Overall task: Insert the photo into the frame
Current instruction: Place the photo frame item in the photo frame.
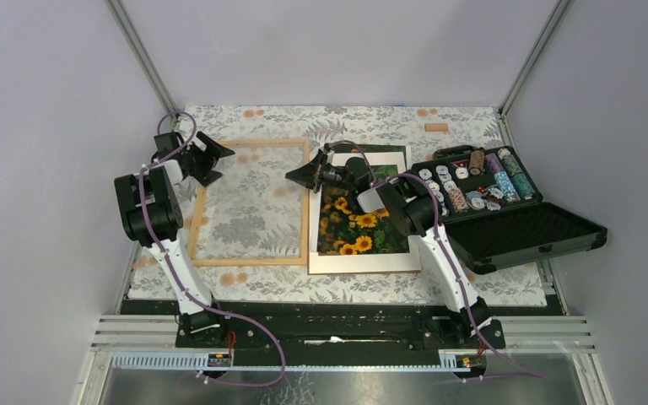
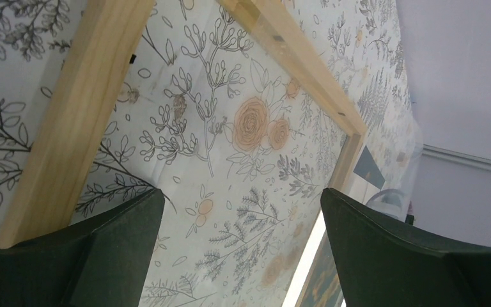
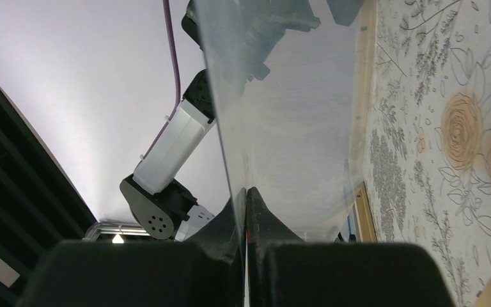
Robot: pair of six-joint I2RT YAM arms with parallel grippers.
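the photo [image 1: 359, 232] lies beside the frame [image 1: 249, 261], not yet inside. my right claw [image 3: 246, 192] pinches the clear pane [image 3: 281, 115]; my left claw [image 2: 241, 195] gapes empty.

Robot lab test cell, plain pale wall panels [image 1: 329, 51] in aluminium posts [image 1: 141, 55] beyond the jaws, flower-patterned cloth [image 1: 371, 122] over the counter [image 1: 329, 310] beneath them, left arm [image 1: 181, 270] and right arm [image 1: 447, 266] bolted to a metal rail [image 1: 135, 331] behind them

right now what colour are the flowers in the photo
Yellow-orange sunflowers on dark green foliage; the photo shows best in the top external view.
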